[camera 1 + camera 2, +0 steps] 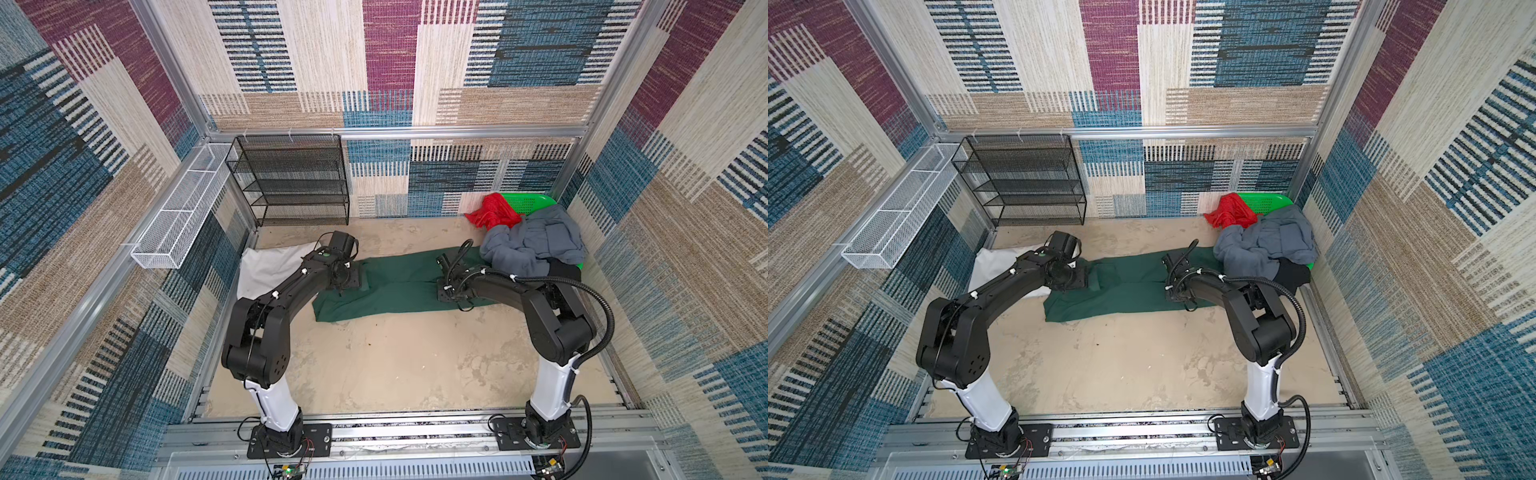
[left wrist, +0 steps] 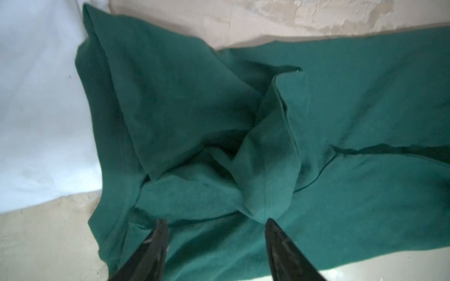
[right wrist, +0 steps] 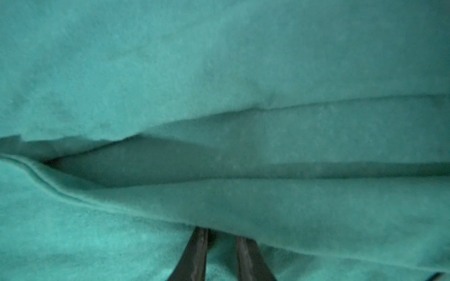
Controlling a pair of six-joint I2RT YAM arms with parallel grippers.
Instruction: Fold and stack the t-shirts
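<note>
Dark green t-shirt (image 1: 395,286) laid long across beige surface (image 1: 395,365) between both arms, left end bunched, touching white t-shirt (image 2: 36,109). Left gripper (image 2: 215,220) over bunch, jaws apart. Right gripper (image 3: 222,236) fingers near together, tips hidden under green fold; grip cannot tell. Grey-blue t-shirt (image 1: 536,241), red t-shirt (image 1: 492,214), black t-shirt (image 1: 563,272) heaped at green basket (image 1: 528,203), far right

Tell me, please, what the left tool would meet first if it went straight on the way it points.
Most likely the bunched fold of the dark green t-shirt, just ahead of the left tool, which stands open; depth is unclear.
</note>
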